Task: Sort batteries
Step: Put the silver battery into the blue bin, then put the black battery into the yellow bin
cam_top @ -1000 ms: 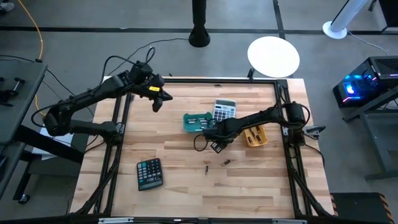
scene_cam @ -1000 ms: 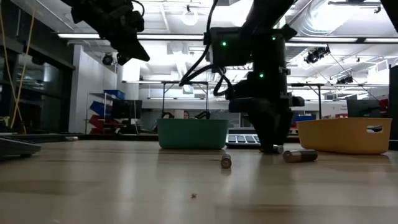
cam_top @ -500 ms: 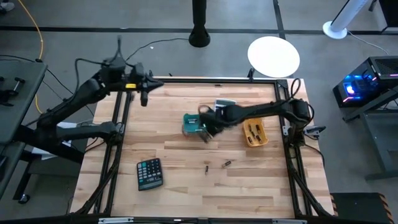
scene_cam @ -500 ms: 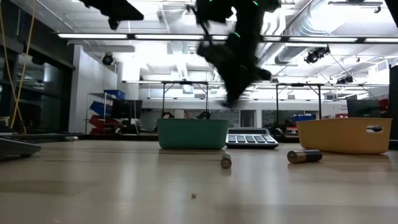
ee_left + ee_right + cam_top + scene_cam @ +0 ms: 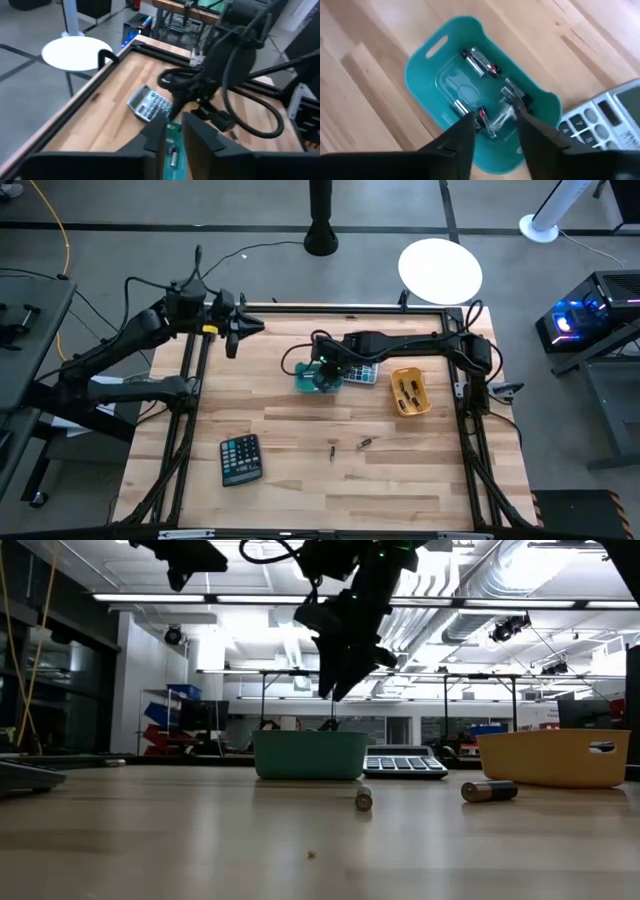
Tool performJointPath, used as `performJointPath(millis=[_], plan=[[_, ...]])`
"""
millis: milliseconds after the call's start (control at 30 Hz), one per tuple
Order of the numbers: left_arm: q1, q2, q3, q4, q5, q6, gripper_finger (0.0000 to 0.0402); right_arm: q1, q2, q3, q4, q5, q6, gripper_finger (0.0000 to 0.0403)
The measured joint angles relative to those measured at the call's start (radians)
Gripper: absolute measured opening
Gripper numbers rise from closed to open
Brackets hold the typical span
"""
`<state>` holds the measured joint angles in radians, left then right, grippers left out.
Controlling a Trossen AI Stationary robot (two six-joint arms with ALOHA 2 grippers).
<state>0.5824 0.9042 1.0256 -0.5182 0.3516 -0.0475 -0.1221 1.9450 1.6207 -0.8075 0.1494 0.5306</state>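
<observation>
Directly below the right gripper (image 5: 492, 132), its fingers slightly parted and seemingly empty, the teal tray (image 5: 303, 379) holds several batteries (image 5: 481, 63) lying at mixed angles. Bare table (image 5: 290, 480) spreads nearer; two loose batteries (image 5: 364, 442) lie there, one end-on in the low view. Far left, the left gripper (image 5: 234, 340) hangs narrowly parted.

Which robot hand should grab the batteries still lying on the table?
Probably the right hand. It hangs over the teal tray mid-table, nearer the two loose batteries. The left hand is raised at the far left edge, farther away.
</observation>
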Motion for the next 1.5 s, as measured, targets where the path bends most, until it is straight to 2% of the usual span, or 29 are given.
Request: performJointPath(millis=[100, 200, 267, 333, 533, 700, 967, 1100, 1233, 1333, 1467, 1500], plan=[[-0.073, 0.012, 0.0, -0.001, -0.063, -0.037, 0.0091, 0.0, -0.001, 0.0, -0.022, -0.008, -0.104, 0.0172], [-0.171, 0.037, 0.0, -0.009, -0.131, -0.087, 0.0126, 0.026, -0.012, 0.0, -0.13, -0.045, -0.18, 0.0189], [-0.246, 0.066, 0.001, -0.023, -0.164, -0.123, 0.0145, 0.079, -0.017, -0.007, -0.222, -0.049, -0.244, 0.0191], [-0.321, 0.103, 0.001, -0.048, -0.201, -0.16, 0.0157, 0.158, -0.039, -0.062, -0.235, -0.073, -0.301, 0.0192], [-0.506, 0.216, 0.001, -0.019, -0.291, -0.295, 0.0165, 0.418, -0.126, -0.313, -0.158, -0.123, -0.352, 0.0193], [-0.615, 0.287, 0.001, 0.127, -0.404, -0.381, 0.0166, 0.537, -0.136, -0.423, -0.026, -0.129, -0.325, 0.0193], [-0.732, 0.307, 0.001, 0.18, -0.643, -0.475, 0.0166, 0.525, -0.125, -0.444, 0.052, -0.018, -0.352, 0.0193], [-0.756, 0.307, 0.001, 0.181, -0.715, -0.476, 0.0166, 0.493, -0.093, -0.469, 0.109, -0.037, -0.38, 0.0193], [-0.757, 0.304, 0.001, 0.176, -0.728, -0.475, 0.0166, 0.474, -0.058, -0.495, 0.163, -0.089, -0.382, 0.0191], [-0.756, 0.296, 0.001, 0.181, -0.732, -0.47, 0.0166, 0.462, -0.048, -0.5, 0.174, -0.1, -0.379, 0.0156], [-0.754, 0.249, 0.0, 0.173, -0.745, -0.395, 0.0166, 0.427, -0.092, -0.499, 0.127, -0.123, -0.311, 0.0036], [-0.749, 0.231, 0.0, 0.168, -0.756, -0.371, 0.0166, 0.413, -0.113, -0.502, 0.095, -0.105, -0.293, 0.0024]])
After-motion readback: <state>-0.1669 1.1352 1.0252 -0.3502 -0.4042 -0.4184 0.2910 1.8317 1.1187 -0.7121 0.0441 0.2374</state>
